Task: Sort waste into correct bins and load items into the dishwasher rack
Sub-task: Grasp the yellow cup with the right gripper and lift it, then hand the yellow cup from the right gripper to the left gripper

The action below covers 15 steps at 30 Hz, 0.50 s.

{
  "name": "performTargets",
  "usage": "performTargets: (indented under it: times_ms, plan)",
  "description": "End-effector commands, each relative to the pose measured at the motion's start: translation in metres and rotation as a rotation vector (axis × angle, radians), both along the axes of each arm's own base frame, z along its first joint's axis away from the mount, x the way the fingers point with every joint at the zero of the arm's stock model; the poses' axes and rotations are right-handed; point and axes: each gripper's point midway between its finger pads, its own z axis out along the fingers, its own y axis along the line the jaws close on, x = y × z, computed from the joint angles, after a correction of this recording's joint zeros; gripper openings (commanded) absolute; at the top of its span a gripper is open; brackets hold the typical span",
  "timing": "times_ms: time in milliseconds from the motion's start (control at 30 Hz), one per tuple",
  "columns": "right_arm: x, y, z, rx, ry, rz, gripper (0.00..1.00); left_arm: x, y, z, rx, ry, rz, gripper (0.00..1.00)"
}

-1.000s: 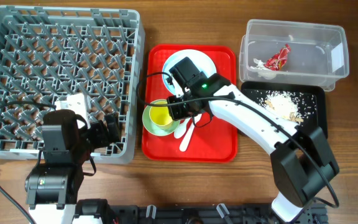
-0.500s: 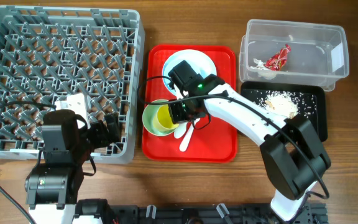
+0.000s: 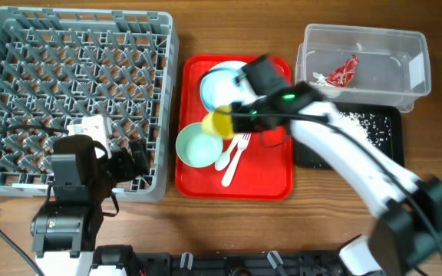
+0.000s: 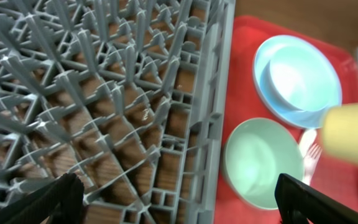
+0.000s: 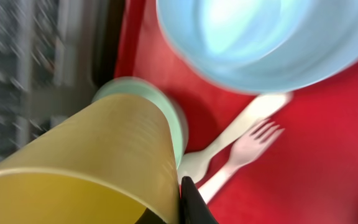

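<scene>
My right gripper (image 3: 235, 119) is shut on the small yellow cup (image 3: 221, 123) and holds it above the red tray, over the light green bowl (image 3: 198, 146). In the right wrist view the cup (image 5: 86, 168) fills the lower left, its wall pinched at the finger (image 5: 185, 199). The pale blue bowl (image 3: 229, 84) sits on the plate (image 3: 208, 79). The white spoon (image 3: 226, 157) and fork (image 3: 236, 153) lie beside the green bowl. My left gripper (image 3: 133, 161) is open and empty over the front right corner of the grey rack (image 3: 75, 46). In the left wrist view its jaws (image 4: 179, 208) straddle the rack edge.
The red tray (image 3: 263, 172) lies right of the rack. The clear tub (image 3: 394, 77) at the back right holds the red wrapper (image 3: 344, 70) and the napkin (image 3: 322, 80). The black tray (image 3: 386, 130) in front of it holds rice scraps (image 3: 355, 121).
My right gripper has lifted the yellow cup out of the green bowl and moved it up and right. The green bowl is now empty. The left arm has not moved.
</scene>
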Motion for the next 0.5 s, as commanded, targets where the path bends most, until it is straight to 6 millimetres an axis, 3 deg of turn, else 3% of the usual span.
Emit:
performTargets:
  times_ms: [0, 100, 200, 467]
  plan:
    - [0.003, -0.011, 0.042, 0.155, -0.044, 0.049, 0.04, 0.011, -0.027, 0.023, -0.170, -0.073, -0.063, 1.00]
    - [-0.006, -0.003, 0.057, 0.300, -0.014, 0.140, 0.04, 0.020, -0.045, 0.034, -0.277, -0.102, -0.125, 1.00]
    - [-0.023, 0.014, 0.076, 0.462, 0.003, 0.285, 0.04, 0.028, -0.079, 0.045, -0.470, -0.090, -0.246, 1.00]
    - [-0.033, 0.028, 0.098, 0.602, 0.004, 0.371, 0.04, 0.023, -0.157, 0.057, -0.738, -0.020, -0.671, 1.00]
